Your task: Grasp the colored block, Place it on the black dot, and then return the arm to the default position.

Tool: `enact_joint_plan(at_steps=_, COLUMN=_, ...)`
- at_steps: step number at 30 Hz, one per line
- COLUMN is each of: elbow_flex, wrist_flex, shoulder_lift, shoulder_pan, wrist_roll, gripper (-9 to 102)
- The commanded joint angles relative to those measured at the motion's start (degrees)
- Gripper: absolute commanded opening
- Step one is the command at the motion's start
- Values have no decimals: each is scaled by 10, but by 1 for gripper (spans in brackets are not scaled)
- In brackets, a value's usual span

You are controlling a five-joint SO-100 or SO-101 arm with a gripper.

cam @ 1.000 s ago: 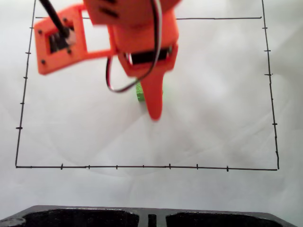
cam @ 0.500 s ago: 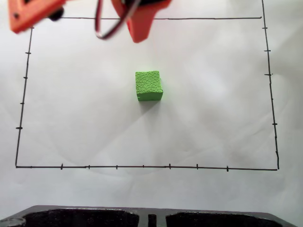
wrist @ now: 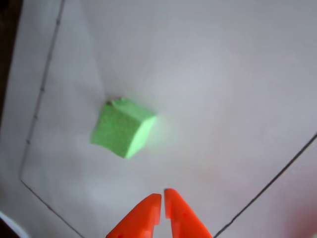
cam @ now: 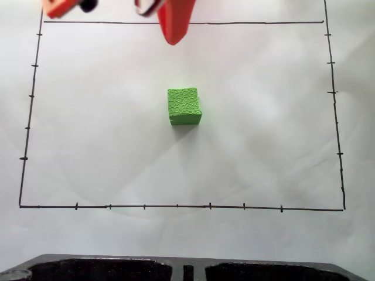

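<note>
The green block [cam: 184, 106] rests on the white paper near the middle of the drawn rectangle in the fixed view. It stands alone, with nothing touching it. The orange gripper [cam: 173, 36] points down from the top edge, well behind the block. In the wrist view the gripper [wrist: 162, 198] is shut and holds nothing, and its two tips almost meet. The block [wrist: 123, 133] lies beyond the tips, up and to the left. The black dot is hidden; a tiny dark speck [wrist: 110, 102] peeks out at the block's far corner.
A thin black border line [cam: 176, 206] with tick marks frames the paper area. A dark black base piece [cam: 187, 269] runs along the bottom edge of the fixed view. White paper surrounds the block on all sides.
The arm has pulled back from over the block toward the top edge of the fixed view. The block stays where it was.
</note>
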Motion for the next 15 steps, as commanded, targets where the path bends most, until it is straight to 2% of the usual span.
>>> enact_joint_plan(at_steps=1, elbow_flex=33, wrist_flex=-15, shoulder_lift=50, shoulder_pan=4, wrist_roll=6, gripper=0)
enact_joint_plan(at_steps=15, elbow_flex=152, wrist_flex=-41, shoulder_lift=190, shoulder_pan=4, wrist_roll=20, gripper=0)
